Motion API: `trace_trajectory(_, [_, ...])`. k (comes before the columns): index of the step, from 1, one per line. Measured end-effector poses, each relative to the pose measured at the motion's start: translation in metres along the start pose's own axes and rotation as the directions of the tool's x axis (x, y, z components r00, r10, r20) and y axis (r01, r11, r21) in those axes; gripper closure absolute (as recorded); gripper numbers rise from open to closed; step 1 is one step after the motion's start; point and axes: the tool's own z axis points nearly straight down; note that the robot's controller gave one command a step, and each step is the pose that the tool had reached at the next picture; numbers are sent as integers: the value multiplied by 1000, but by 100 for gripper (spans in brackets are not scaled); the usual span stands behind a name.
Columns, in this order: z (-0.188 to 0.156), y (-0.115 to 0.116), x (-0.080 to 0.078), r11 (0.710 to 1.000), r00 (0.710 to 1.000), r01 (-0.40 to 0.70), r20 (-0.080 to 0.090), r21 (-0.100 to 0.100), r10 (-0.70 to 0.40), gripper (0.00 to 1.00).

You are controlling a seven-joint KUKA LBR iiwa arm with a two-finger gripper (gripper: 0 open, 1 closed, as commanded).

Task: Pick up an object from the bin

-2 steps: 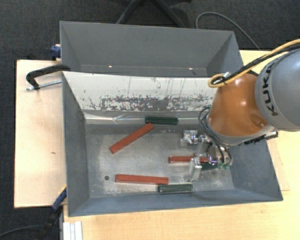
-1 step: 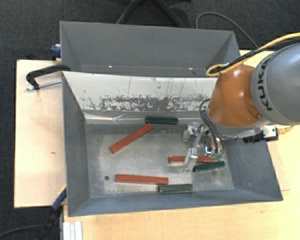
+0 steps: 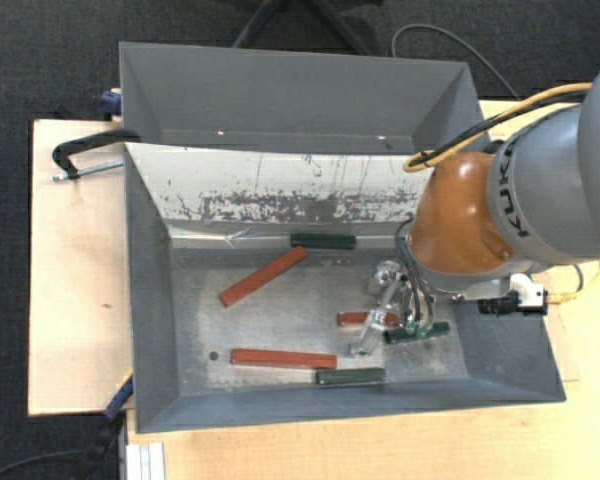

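Red short block [image 3: 349,319] just beside my hand [image 3: 375,328] (how wide it stands, I cannot tell); long red bar [image 3: 283,359] and dark green bar [image 3: 351,375] lie near.

Grey arm [image 3: 570,183] w/ black KUKA lettering, glossy orange wrist cover [image 3: 455,218], yellow cable [image 3: 500,118], small white connector [image 3: 525,290].

red-brown bars: 2 full-length. Slanted bar [image 3: 263,277] lies mid-floor, flat bar [image 3: 282,359] near the front wall.
red stub [image 3: 353,319]: 1, right of centre. It is partly covered and may be the end of a third bar.
dark green bars: 3. Back bar [image 3: 323,240] lies at the rear wall, front bar [image 3: 351,376] at the front wall.
dark speck [image 3: 214,357]: 1, front left.
bin [image 3: 145,298]: 1.
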Motion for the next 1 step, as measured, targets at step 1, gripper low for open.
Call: trace_trajectory(1, [-1,1,0,1000,1000,1,3,-1,-1,0])
